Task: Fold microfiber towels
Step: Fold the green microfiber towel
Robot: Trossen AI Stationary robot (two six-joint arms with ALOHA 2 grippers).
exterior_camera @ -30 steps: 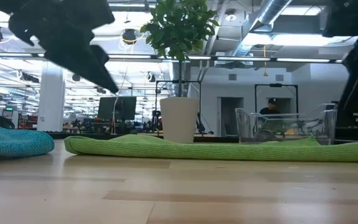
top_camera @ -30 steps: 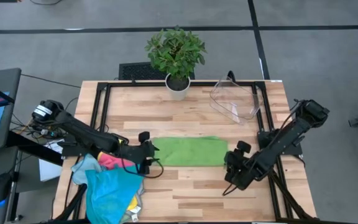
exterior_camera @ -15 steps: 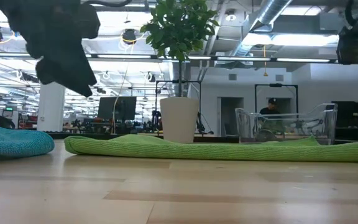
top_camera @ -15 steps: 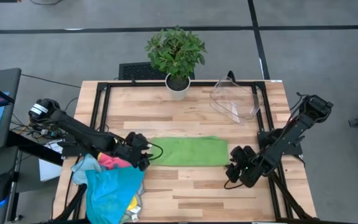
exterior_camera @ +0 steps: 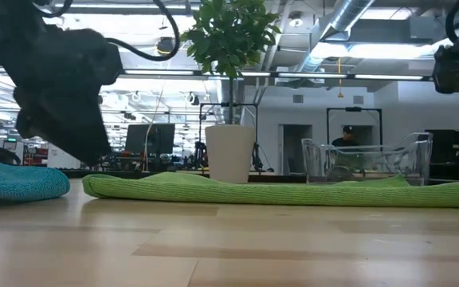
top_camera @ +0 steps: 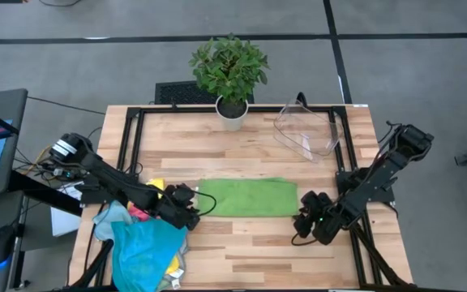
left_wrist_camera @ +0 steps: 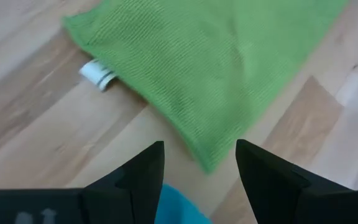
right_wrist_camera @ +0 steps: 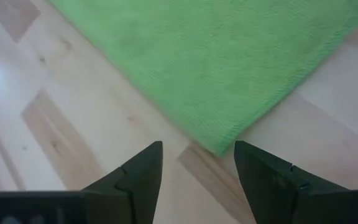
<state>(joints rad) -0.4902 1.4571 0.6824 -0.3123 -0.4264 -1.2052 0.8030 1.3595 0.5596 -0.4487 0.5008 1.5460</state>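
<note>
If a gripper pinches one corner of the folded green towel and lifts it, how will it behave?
The green towel lies limp and flat on the table, so it would probably sag and unfold. Its textured weave likely grips well rather than slipping. Being thin cloth, it is probably light, and pushing would likely bunch it.

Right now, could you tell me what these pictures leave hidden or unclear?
- Towel pile, high view: the blue towel covers the others; their number is unclear.
- Green towel: fold layers unreadable from above.
- Low view: left gripper is a dark blur; clear bin contents indistinct.

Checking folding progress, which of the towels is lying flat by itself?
The bright green towel at the table's middle; the blue, pink and yellow ones sit bunched in a pile at the left front corner.
</note>
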